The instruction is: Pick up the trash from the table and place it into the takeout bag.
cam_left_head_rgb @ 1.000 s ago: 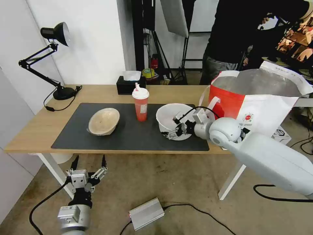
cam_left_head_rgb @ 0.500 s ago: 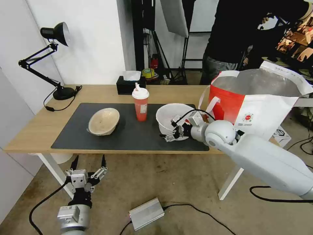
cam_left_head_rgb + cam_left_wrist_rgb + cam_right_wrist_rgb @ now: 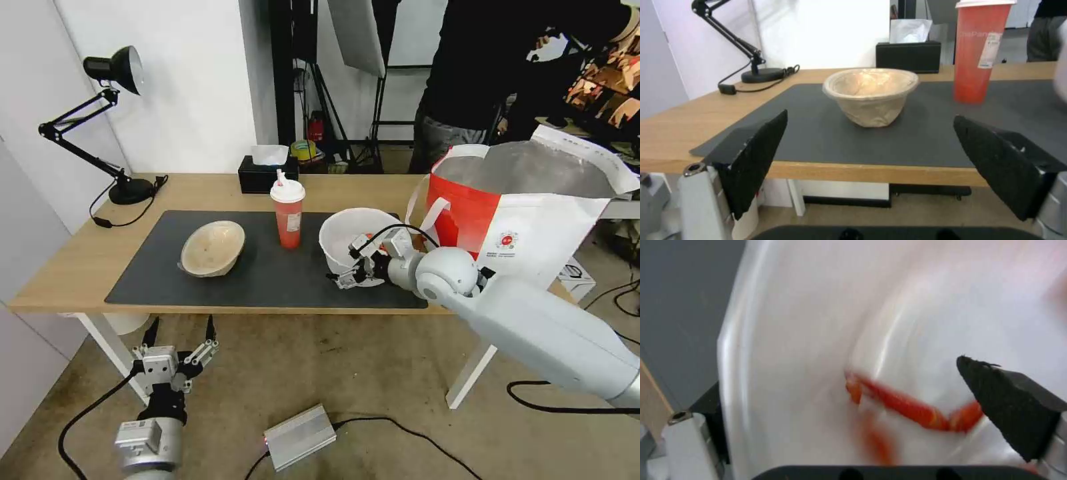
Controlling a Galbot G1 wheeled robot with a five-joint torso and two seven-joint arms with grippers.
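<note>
A large white bowl [image 3: 347, 233] with red scraps [image 3: 907, 406] sits on the dark mat [image 3: 267, 280], at the right of the table [image 3: 67, 267]. My right gripper [image 3: 348, 270] is open at the bowl's near rim. In the right wrist view the gripper [image 3: 840, 373] straddles the wall, with one finger inside and the other outside. The red cup [image 3: 287, 217] with white lid and straw stands mid-mat. A beige bowl [image 3: 212, 248] lies at the left. The takeout bag [image 3: 527, 227] stands open at the table's right end. My left gripper [image 3: 180, 330] is held open in front of the table's front edge, a little above table height, facing the beige bowl [image 3: 871, 93].
A black tissue box [image 3: 267, 175] and a black desk lamp [image 3: 113, 120] stand at the back of the table. On the floor lie a silver box [image 3: 300, 437] and cables. A person stands behind the bag.
My right arm has moved a little lower, so the gripper sits closer around the white bowl's near rim. The left arm has not moved.
</note>
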